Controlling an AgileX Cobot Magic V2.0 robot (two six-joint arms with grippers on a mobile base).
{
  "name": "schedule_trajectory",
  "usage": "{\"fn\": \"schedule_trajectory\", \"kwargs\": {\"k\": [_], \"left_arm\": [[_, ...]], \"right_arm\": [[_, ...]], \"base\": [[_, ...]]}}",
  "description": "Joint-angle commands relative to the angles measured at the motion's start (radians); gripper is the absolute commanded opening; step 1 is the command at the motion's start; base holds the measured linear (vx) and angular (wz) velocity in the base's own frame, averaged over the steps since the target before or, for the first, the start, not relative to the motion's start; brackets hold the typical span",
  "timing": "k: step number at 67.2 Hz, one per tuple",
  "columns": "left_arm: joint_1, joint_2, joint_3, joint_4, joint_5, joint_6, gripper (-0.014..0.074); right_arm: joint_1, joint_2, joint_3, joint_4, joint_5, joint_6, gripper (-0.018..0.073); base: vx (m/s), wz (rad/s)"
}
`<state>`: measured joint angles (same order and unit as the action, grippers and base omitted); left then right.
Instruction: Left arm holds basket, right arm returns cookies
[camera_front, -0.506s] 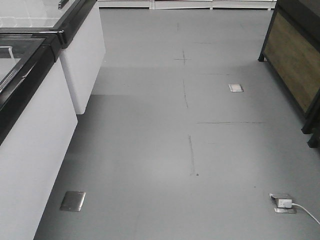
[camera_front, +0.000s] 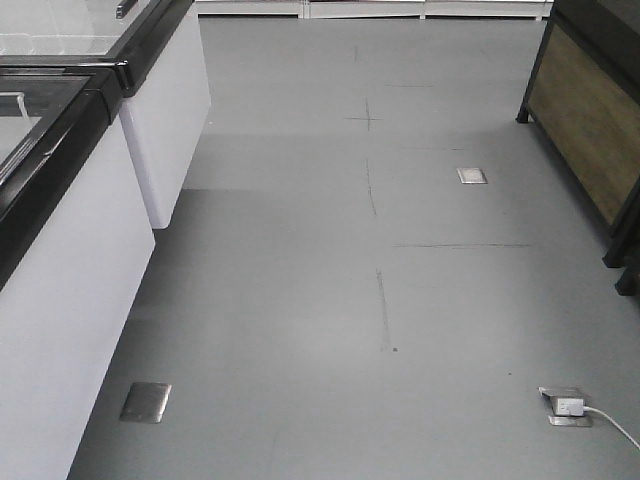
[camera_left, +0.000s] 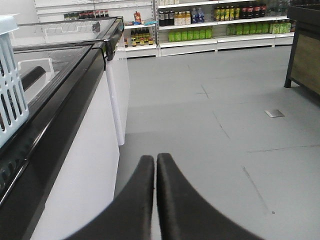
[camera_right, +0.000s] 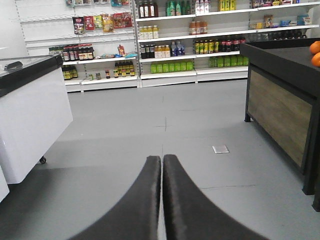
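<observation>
A light blue slatted basket (camera_left: 10, 80) shows at the far left edge of the left wrist view, resting on the black-rimmed freezer (camera_left: 60, 100). My left gripper (camera_left: 155, 159) is shut and empty, held over the floor to the right of the freezer and well apart from the basket. My right gripper (camera_right: 162, 159) is shut and empty, held over the open grey floor. The cookies are out of view. Neither gripper shows in the front view.
White chest freezers with black rims (camera_front: 60, 120) line the left side. A dark wood-panelled display stand (camera_front: 590, 110) stands at the right, with oranges (camera_right: 315, 52) on top. Stocked shelves (camera_right: 190, 40) run along the back wall. Metal floor plates (camera_front: 146, 401) and a plugged floor socket (camera_front: 565, 406) lie low.
</observation>
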<state>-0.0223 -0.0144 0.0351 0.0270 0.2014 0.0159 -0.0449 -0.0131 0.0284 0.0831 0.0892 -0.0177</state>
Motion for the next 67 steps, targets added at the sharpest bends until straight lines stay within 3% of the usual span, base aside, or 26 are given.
{"fn": "schedule_trajectory", "kwargs": {"k": [1, 19, 30, 50, 67], "left_arm": [[-0.002, -0.011, -0.03, 0.0, -0.076, -0.003, -0.0006], [-0.002, -0.011, -0.052, 0.0, -0.127, -0.003, -0.0006], [-0.002, 0.013, -0.17, 0.0, -0.121, -0.003, -0.0006], [-0.002, 0.406, -0.492, 0.008, -0.031, -0.002, -0.0006], [-0.002, 0.536, -0.552, 0.007, -0.022, -0.002, -0.0001]], "right_arm": [[-0.006, -0.005, 0.003, -0.006, -0.071, -0.005, -0.0008], [-0.006, -0.005, 0.003, -0.006, -0.071, -0.005, -0.0008], [-0.006, -0.005, 0.003, -0.006, -0.072, -0.005, -0.0008], [-0.006, -0.005, 0.003, -0.006, -0.072, -0.005, -0.0008], [-0.006, -0.005, 0.003, -0.006, -0.072, -0.005, -0.0008]], "base": [[0.0, 0.0], [0.0, 0.0], [0.0, 0.0], [0.0, 0.0], [0.0, 0.0]]}}
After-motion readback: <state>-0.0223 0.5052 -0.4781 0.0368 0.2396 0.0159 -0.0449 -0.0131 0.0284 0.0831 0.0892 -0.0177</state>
